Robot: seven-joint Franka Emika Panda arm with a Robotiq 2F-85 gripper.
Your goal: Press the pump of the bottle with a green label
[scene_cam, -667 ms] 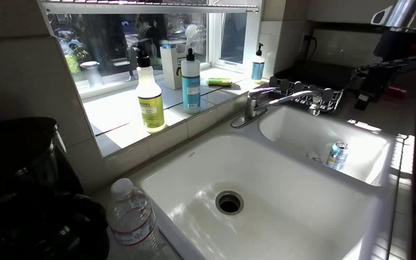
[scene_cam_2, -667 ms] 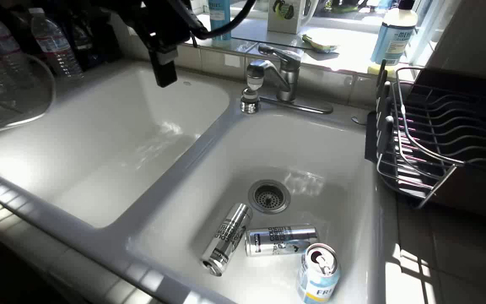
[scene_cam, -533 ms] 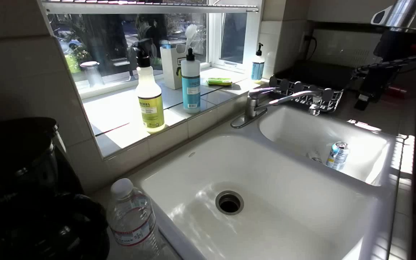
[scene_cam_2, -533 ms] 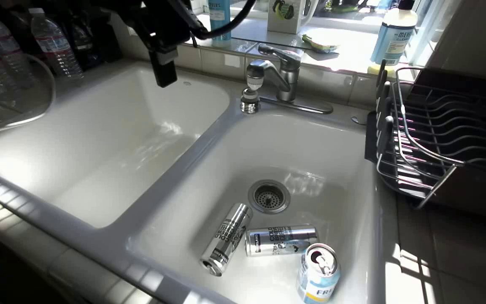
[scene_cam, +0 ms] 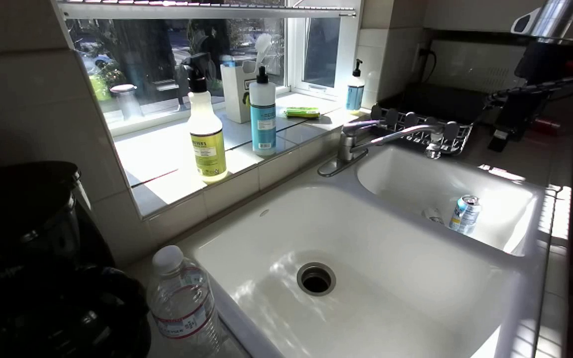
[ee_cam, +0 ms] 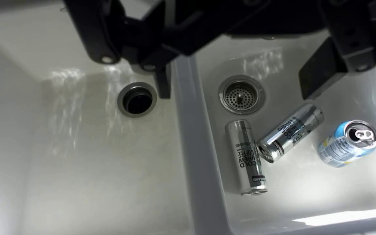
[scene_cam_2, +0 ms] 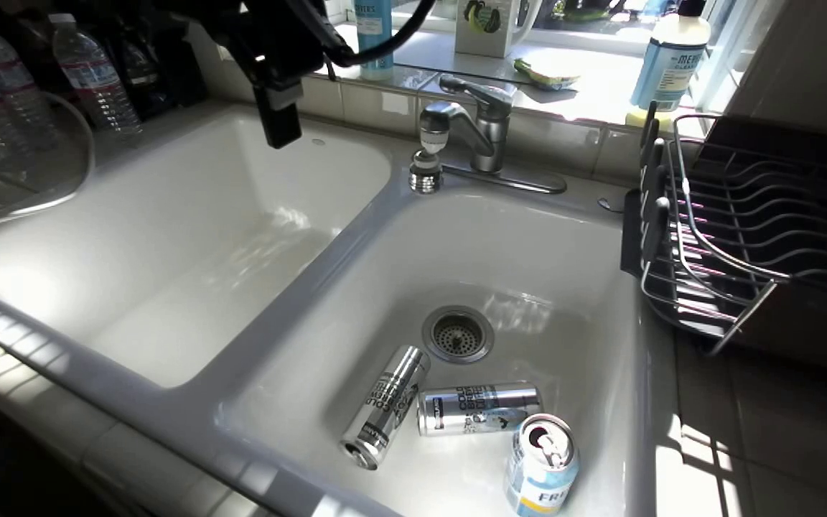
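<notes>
The green-labelled bottle stands long axis vertical, black top up, and the fingers are spread apart.

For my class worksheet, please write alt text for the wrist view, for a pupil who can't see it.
An open, empty black pincer hangs at the top, over a white double sink. In the right-hand basin, two silver coffee cans lie on their sides near an opened blue can standing upright; each basin has a round drain.
</notes>
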